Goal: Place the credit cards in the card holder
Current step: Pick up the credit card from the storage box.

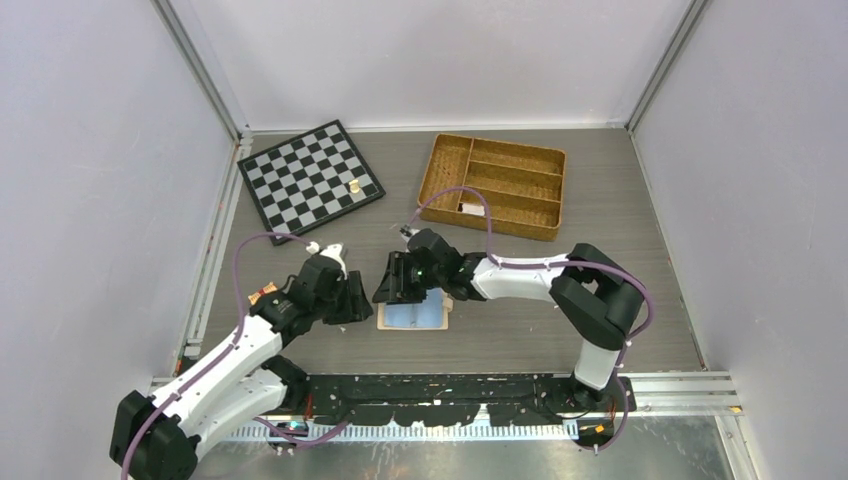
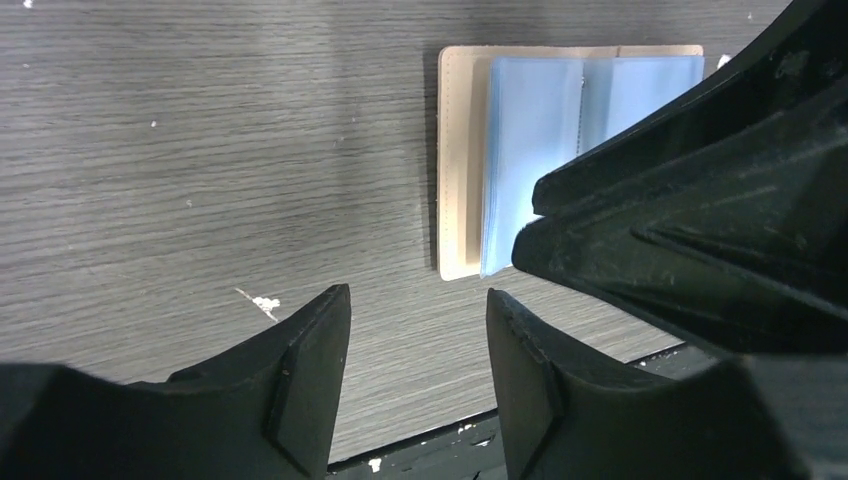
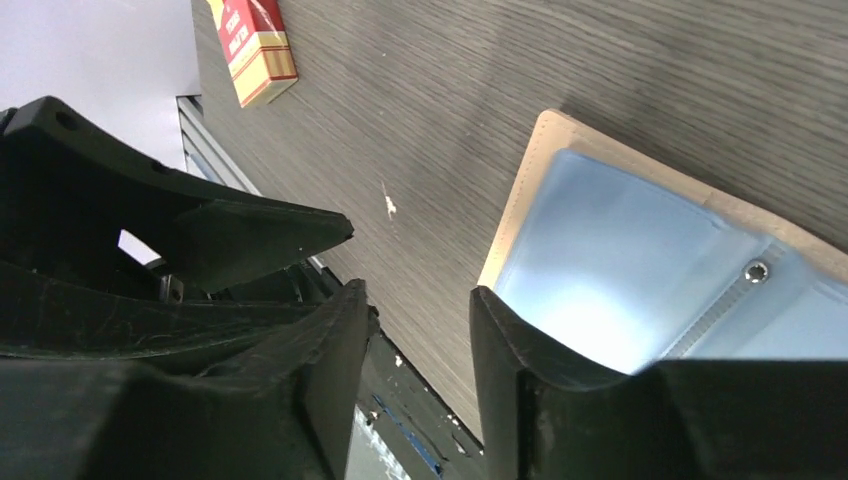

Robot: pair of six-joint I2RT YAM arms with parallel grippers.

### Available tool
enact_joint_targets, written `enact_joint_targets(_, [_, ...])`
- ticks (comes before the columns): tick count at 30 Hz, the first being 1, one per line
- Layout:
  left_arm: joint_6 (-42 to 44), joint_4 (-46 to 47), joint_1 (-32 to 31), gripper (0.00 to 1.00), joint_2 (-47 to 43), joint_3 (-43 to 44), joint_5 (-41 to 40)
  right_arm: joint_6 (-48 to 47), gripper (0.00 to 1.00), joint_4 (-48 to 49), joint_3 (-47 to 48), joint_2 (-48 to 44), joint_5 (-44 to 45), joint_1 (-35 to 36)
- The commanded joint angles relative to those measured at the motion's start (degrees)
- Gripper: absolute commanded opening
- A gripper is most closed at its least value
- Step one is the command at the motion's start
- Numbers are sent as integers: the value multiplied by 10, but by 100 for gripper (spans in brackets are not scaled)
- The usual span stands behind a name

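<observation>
Black two-finger left gripper and right gripper are hovering empty, jaws apart.
Peach-beige leather card holder is lying open beneath the right gripper; a white card showing in the brown tray, so next is probably reaching for it and pinching its edge.

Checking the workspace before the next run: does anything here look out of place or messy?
Only small things. White specks lie scattered beside the open card holder, a red packet lies loose off to its left, and a single piece stands alone on the chessboard.
</observation>
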Motion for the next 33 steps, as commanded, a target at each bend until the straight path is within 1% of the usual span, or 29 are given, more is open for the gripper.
enact_joint_targets(1, [13,-14,6,57,-4,44,10,-44,52,-59,45,-55,22,3])
enact_joint_targets(2, [14,-14,6,61,-3,49,11,-62,57,-83,55,-71,35,3])
enact_joint_targets(4, [18,-12,7,66,0,60,16,-91,65,-139,76,-93,58,1])
enact_joint_targets(7, [23,-11,7,70,8,78,19,-138,77,-210,100,-129,93,-14])
enact_joint_targets(8, [25,-9,7,71,12,84,20,-153,79,-232,105,-140,102,-29])
enact_joint_targets(11, [28,-4,8,75,27,101,30,-200,85,-287,112,-168,119,-73])
enact_joint_targets(14, [34,9,8,81,51,116,50,-257,90,-334,120,-189,130,-127])
enact_joint_targets(16, [39,17,9,85,70,126,65,-310,91,-377,137,-192,136,-159])
enact_joint_targets(19, [67,18,16,88,102,151,93,-403,94,-425,181,-177,183,-183])
enact_joint_targets(21, [96,0,25,90,124,188,115,-455,96,-436,202,-162,197,-195])
enact_joint_targets(24, [153,-42,44,91,158,244,147,-532,100,-442,234,-128,183,-210])
enact_joint_targets(26, [189,-71,56,91,176,274,158,-580,100,-446,259,-99,172,-220])
enact_joint_targets(27, [205,-81,60,91,181,282,158,-598,100,-449,271,-83,153,-224])
enact_joint_targets(30, [233,-88,77,92,190,291,157,-657,100,-448,299,-35,140,-233])
enact_joint_targets(33, [245,-83,97,92,188,287,159,-688,100,-448,330,11,129,-243])
